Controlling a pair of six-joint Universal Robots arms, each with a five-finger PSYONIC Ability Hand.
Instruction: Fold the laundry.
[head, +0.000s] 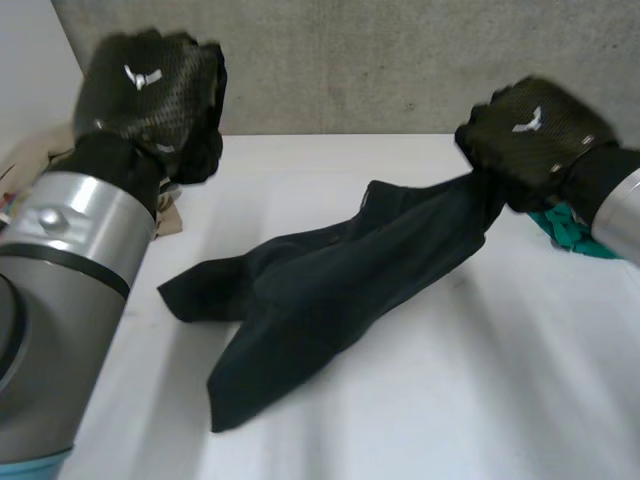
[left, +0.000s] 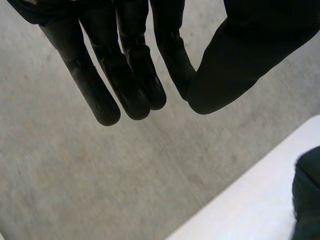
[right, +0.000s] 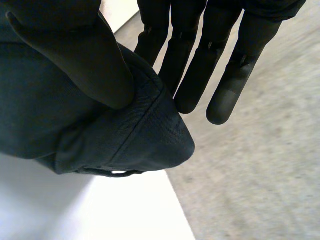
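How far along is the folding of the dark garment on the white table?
Done: nothing is folded yet; the dark garment lies rumpled on the table. In hand: the right hand pinches one end between thumb and fingers, lifting it off the surface, while the left hand is raised, nearly closed and empty. Left: spreading it flat, every fold, and the teal cloth beside the right arm.

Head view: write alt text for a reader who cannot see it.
The right hand grips one end of a dark garment and holds it above the white table, the rest trailing across the tabletop. The left hand is raised, nearly closed and apart from the garment; a teal cloth lies beside the right arm.
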